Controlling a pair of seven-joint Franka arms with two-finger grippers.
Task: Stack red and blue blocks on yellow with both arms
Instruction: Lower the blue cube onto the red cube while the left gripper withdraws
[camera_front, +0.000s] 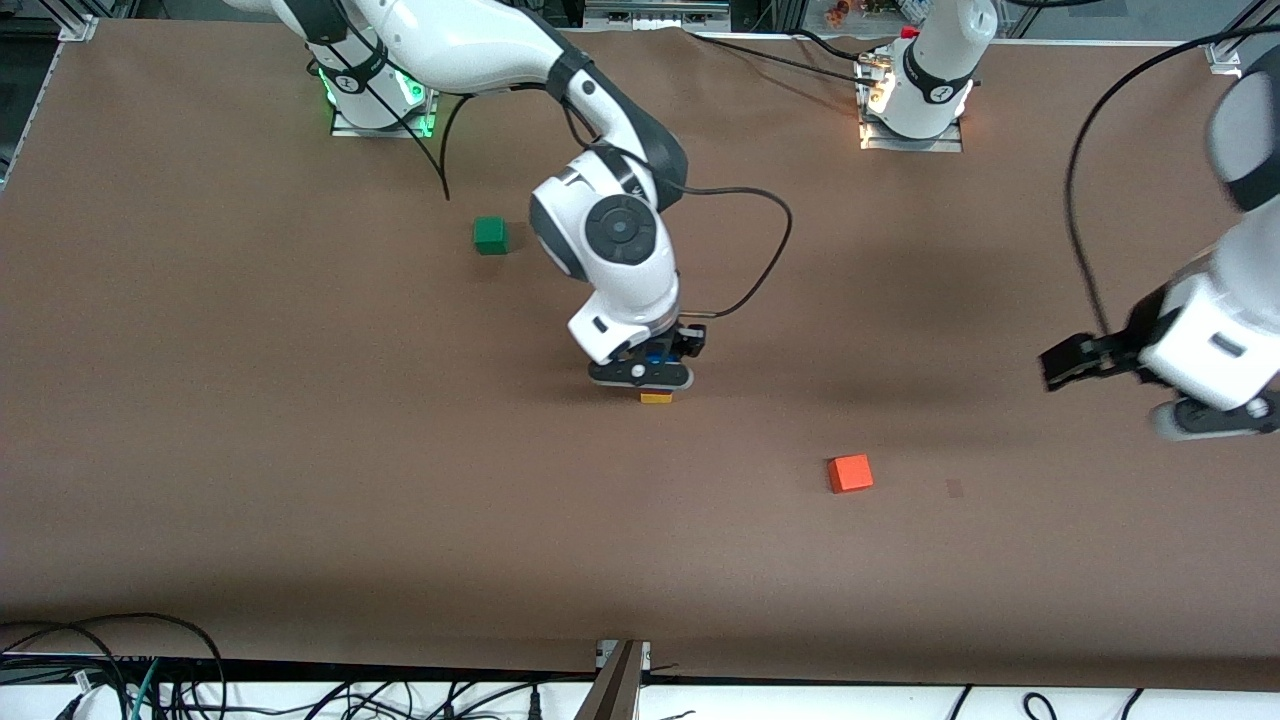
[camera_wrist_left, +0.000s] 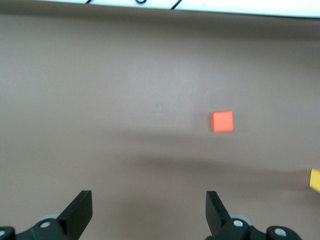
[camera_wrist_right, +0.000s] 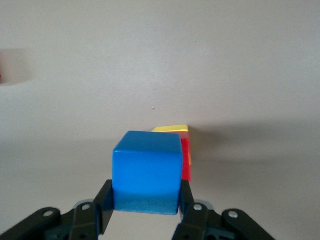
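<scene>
Front view shows the right gripper (camera_front: 645, 385) low over the middle of the table, directly above the yellow cube (camera_front: 656, 398), of which only a thin strip is visible under the gripper body. A trace of the blue cube (camera_front: 656, 357) appears between the gripper parts; the red cube cannot be seen from here.

Right wrist view supplies what is missing — the right gripper's fingers (camera_wrist_right: 105, 202) are clamped on the blue cube (camera_wrist_right: 147, 172), and the red cube (camera_wrist_right: 186, 159) sits just past it with the yellow cube (camera_wrist_right: 172, 129) showing at its edge. Whether red rests squarely on yellow cannot be told from this angle.

Step in hand, as judged: placing blue as the top of the stack. The next move calls for centring blue over red, lowering until the faces meet, then releasing without nudging the stack.

The left gripper (camera_front: 1075, 362) is moving over the left arm's end of the table. Left wrist view shows its fingers (camera_wrist_left: 80, 210) spread wide and holding nothing, with the orange cube (camera_wrist_left: 222, 121) on the table ahead. The green cube (camera_front: 490, 235) lies apart, toward the right arm's base.
</scene>
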